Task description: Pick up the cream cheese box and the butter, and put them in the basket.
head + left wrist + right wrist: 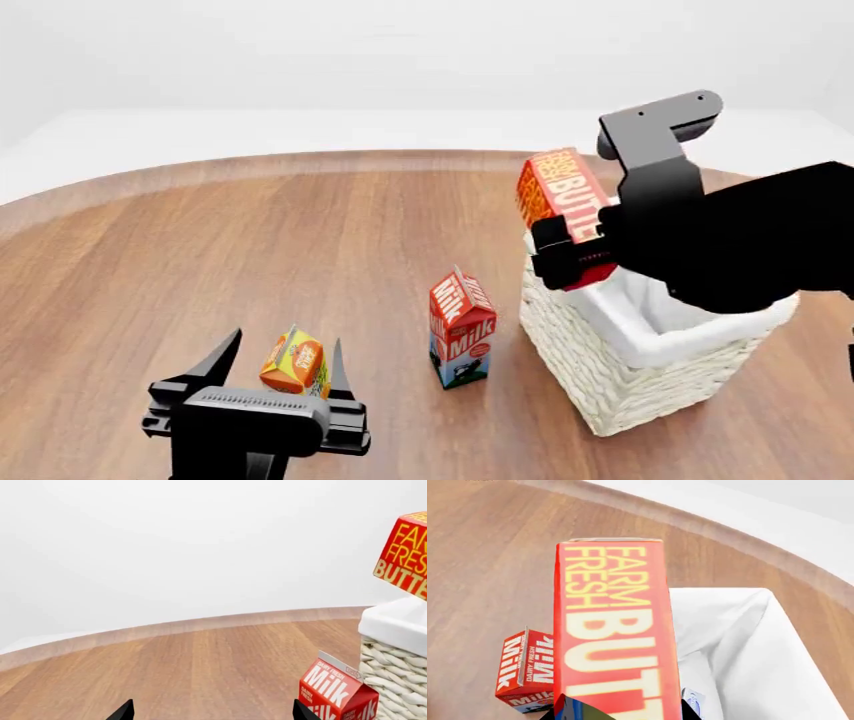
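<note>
My right gripper [577, 252] [624, 713] is shut on the butter [561, 198] [614, 630], a red-orange box with yellow lettering. It holds the box tilted above the near-left rim of the white wicker basket [627, 392] [774, 645]. The butter [403, 555] also shows over the basket [393, 650] in the left wrist view. A small white box with blue marks, the cream cheese box [693, 700], lies on the liner inside the basket, partly hidden by the butter. My left gripper [276, 352] [213, 713] is open low over the wood, with nothing between its fingers.
A red-and-white milk carton [462, 330] [337, 691] [527, 672] stands upright just left of the basket. A small orange juice carton [296, 362] sits by my left gripper's fingers. The round wooden table's far edge [334, 160] curves behind.
</note>
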{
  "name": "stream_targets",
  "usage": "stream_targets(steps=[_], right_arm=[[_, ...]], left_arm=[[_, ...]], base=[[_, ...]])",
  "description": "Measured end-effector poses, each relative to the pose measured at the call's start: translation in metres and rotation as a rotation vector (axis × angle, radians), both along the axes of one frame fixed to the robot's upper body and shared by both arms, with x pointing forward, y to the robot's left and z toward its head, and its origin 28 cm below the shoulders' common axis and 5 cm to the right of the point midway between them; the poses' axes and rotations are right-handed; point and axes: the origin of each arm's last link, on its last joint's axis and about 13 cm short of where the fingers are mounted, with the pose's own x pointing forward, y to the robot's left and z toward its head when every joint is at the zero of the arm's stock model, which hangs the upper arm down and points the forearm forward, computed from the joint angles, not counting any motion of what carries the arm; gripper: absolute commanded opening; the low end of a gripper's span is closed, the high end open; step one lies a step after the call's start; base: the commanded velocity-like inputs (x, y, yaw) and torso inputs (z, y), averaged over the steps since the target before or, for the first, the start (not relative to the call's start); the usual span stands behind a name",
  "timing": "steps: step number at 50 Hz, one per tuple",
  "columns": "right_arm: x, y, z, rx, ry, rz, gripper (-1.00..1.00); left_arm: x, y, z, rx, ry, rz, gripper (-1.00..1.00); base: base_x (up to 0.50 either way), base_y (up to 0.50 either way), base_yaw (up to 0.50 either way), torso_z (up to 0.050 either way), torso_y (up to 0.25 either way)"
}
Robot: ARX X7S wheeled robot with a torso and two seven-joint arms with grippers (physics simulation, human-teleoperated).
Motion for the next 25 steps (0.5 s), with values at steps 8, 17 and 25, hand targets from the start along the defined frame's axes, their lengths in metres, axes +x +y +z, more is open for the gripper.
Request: stream_targets(steps=[8, 17, 25], right_arm=[[0.011, -0.01, 0.002, 0.007, 0.008, -0.064, -1.0], [0.021, -0.02, 0.001, 0.011, 0.02, -0.127, -1.0], [0.027, -0.03, -0.002, 0.011, 0.031, -0.174, -1.0]], left_arm=[[0.0, 0.0, 0.0, 0.001, 0.001, 0.0, 1.0], [0.0, 0.0, 0.0, 0.001, 0.001, 0.0, 1.0], [0.0, 0.0, 0.001, 0.0, 0.0, 0.0, 1.0]], base=[[0.0, 0.0, 0.0, 0.0, 0.001], [0.0, 0.0, 0.0, 0.001, 0.001], [0.0, 0.0, 0.0, 0.0, 0.001]])
